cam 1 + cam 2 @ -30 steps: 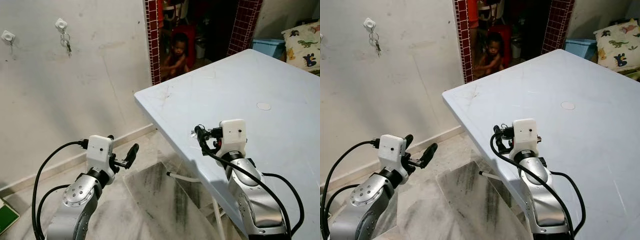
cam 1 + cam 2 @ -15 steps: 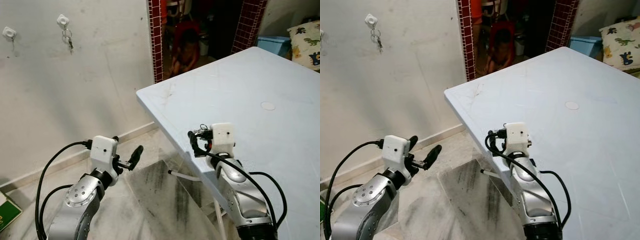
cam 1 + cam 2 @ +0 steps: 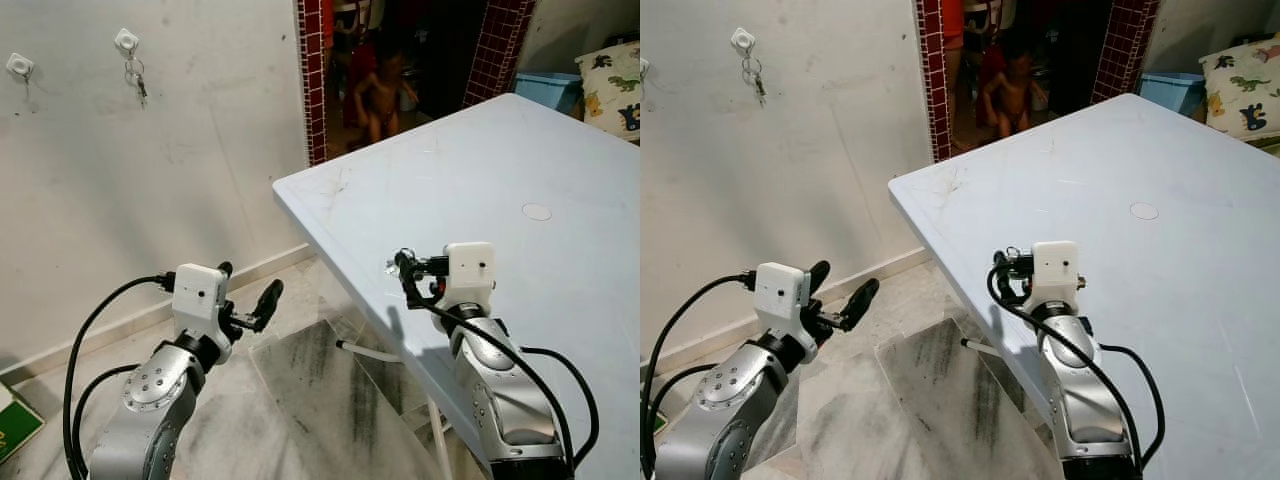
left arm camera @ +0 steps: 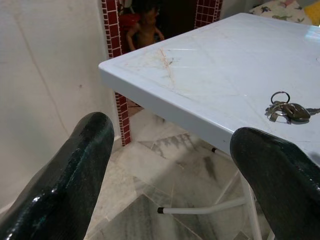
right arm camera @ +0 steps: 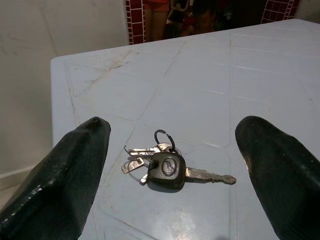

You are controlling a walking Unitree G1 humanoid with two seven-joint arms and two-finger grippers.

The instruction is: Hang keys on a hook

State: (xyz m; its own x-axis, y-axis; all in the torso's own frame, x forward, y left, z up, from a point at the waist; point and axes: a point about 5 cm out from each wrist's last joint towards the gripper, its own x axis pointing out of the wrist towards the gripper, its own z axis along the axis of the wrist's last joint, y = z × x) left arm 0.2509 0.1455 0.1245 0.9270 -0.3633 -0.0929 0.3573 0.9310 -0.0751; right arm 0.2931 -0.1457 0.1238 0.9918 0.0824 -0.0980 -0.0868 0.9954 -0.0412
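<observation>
Right wrist view looks along two spread black fingers [image 5: 60, 185] at a small bunch of silver keys with a black-headed car key [image 5: 167, 167] lying flat on the pale blue plastic table [image 5: 240, 85], near that table's left edge; the keys sit between the fingers and ahead of them, touched by neither. The right gripper [image 3: 402, 268] hovers just above the table's left edge with its jaws wide apart and nothing in them. In the left wrist view the same keys [image 4: 289, 110] lie on the table close to its edge, off toward one black finger [image 4: 275, 175]. The left gripper [image 3: 250, 300] is held off the table's left side, over the grey marble floor [image 3: 320, 400], its fingers parted and empty, well apart from the keys. Beyond the table's left edge, a white wall hook [image 3: 125, 41] carries another key bunch [image 3: 135, 82], with a second bare white hook [image 3: 17, 66] beside it. Behind the table's far corner, a person [image 3: 382, 85] stands in the red-tiled doorway [image 3: 310, 80].
</observation>
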